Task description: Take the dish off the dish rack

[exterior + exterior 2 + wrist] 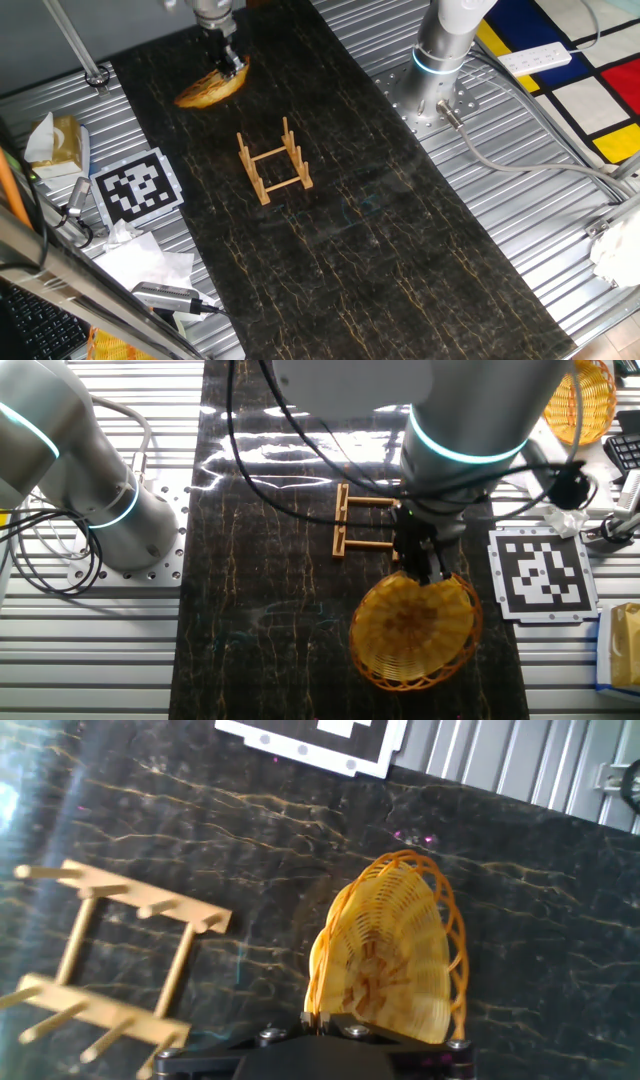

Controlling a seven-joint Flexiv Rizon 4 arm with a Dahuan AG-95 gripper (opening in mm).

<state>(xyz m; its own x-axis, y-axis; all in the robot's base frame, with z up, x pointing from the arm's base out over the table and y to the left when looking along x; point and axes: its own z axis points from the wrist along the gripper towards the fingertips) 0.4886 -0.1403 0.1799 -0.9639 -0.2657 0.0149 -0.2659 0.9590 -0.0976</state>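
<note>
Since the fingers [425,565] are clenched on the looped rim of the dish [413,628], which is already off the dish rack [362,520] and hangs tilted over the dark tabletop [400,250] just beside it, I'd judge the wicker light and fairly stiff but easily crushed, best held at that rim. The hand view shows the pinch point and openwork weave close up. The fixed views show farther out: the rack standing empty, well apart from the marker card [138,186].

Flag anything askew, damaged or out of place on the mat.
Nothing damaged or spilled. The dish hangs tilted from the claw, clear of the dish rack, which stands upright with no peg visibly broken.
</note>
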